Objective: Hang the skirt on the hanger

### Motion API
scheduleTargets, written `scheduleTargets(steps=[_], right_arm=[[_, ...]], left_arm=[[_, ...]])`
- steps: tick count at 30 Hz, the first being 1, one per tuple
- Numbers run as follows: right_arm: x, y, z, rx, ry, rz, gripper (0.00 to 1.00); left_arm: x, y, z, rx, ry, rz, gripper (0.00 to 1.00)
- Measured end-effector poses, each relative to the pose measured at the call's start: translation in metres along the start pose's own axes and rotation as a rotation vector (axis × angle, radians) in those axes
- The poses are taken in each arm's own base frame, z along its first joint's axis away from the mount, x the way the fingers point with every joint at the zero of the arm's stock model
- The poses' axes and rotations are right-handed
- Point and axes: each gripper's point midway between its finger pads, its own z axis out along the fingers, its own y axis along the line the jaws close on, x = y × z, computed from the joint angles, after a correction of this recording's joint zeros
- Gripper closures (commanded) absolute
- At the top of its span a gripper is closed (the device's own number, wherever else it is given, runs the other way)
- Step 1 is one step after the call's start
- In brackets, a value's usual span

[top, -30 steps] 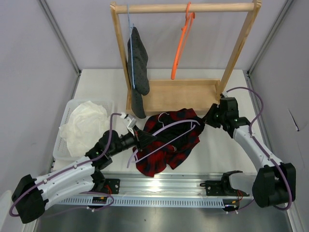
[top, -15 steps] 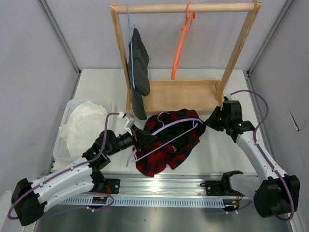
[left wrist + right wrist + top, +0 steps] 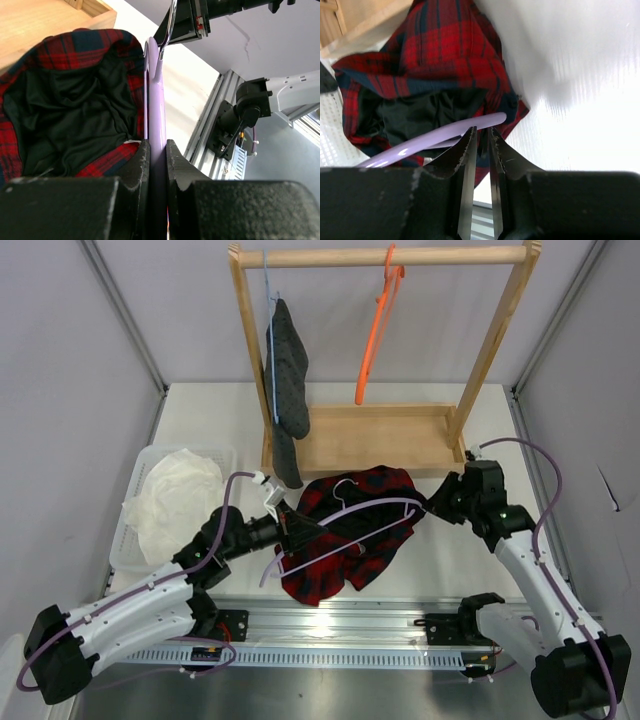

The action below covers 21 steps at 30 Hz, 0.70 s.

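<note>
Top external view is showing the skirt (image 3: 345, 540) lying crumpled on the white surface (image 3: 200, 430) just in front of the wooden rack (image 3: 350, 435), its red-and-black plaid turning up around a dark lining. It is looking soft, light and limp, so I am judging that it will be sagging and sliding wherever nothing is supporting it. A pinch at the waistband or a hem edge will likely be serving better than a grab at the bunched middle. The hanger (image 3: 372, 506) is lying slantwise over it, lilac, thin and probably stiff yet springy, its silvery hook pointing toward the rack. Its smooth plastic is likely offering the cloth little friction. The left gripper (image 3: 300, 527) is clamping the hanger's left part between narrow jaws, as the left wrist view is making plain. The right gripper (image 3: 430, 505) is sitting at the hanger's right end, where the skirt's edge is meeting the bar. Its jaws are standing narrow, and I cannot tell whether they are pinching cloth, plastic or nothing. Farther out, a dark grey dotted garment (image 3: 288, 370) and an orange hanger (image 3: 375, 330) are hanging from the rack's rail, and a white cloth (image 3: 175, 500) is filling a basket (image 3: 118, 558) at the left.
</note>
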Motion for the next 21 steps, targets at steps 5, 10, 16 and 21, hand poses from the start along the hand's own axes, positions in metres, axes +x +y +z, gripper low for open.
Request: scheduleTargets(steps=[5, 10, 16, 21], right_arm=[[0.017, -0.003, -0.003, -0.004, 0.025, 0.002, 0.80], [0.026, -0.006, -0.002, 0.004, 0.049, 0.015, 0.80], [0.035, -0.005, 0.000, 0.001, 0.070, 0.020, 0.80], [0.041, -0.005, 0.006, 0.000, 0.086, 0.024, 0.80]], left_arm=[[0.003, 0.000, 0.001, 0.002, 0.014, -0.004, 1.00], [0.006, 0.002, 0.002, -0.001, 0.024, -0.007, 1.00], [0.009, 0.004, 0.003, -0.005, 0.035, -0.008, 1.00], [0.010, 0.004, 0.004, -0.006, 0.037, -0.006, 1.00]])
